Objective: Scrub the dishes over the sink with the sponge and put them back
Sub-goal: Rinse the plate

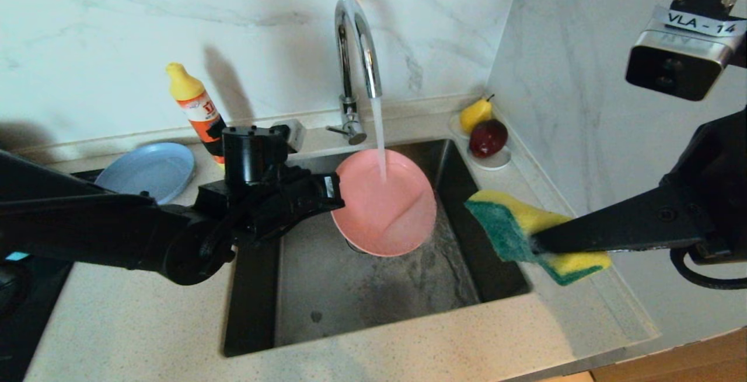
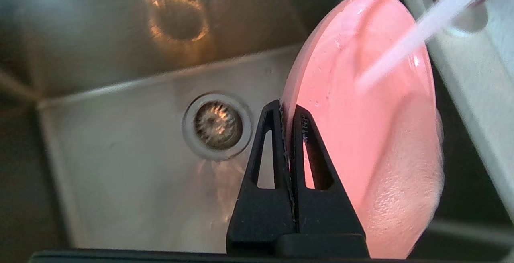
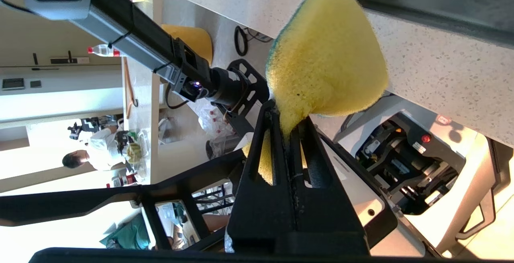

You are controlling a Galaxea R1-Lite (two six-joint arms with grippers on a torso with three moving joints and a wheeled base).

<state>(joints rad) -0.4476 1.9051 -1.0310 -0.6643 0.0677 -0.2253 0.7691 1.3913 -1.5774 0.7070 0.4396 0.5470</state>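
Observation:
My left gripper [image 1: 334,191] [image 2: 288,110] is shut on the left rim of the pink plate [image 1: 385,202] [image 2: 373,126], holding it tilted over the sink [image 1: 303,300] [image 2: 120,142]. Water from the tap [image 1: 356,61] runs onto the plate's face. My right gripper [image 1: 540,242] [image 3: 288,120] is shut on the yellow and green sponge [image 1: 528,233] [image 3: 327,58], held above the counter at the sink's right edge, apart from the plate. A light-blue plate [image 1: 149,169] lies on the counter left of the sink.
An orange bottle with a yellow cap [image 1: 195,108] stands behind the left arm. A white saucer [image 1: 495,161] with a pear [image 1: 475,114] and a dark red fruit [image 1: 488,137] sits in the back right corner. Marble walls close off the back and right.

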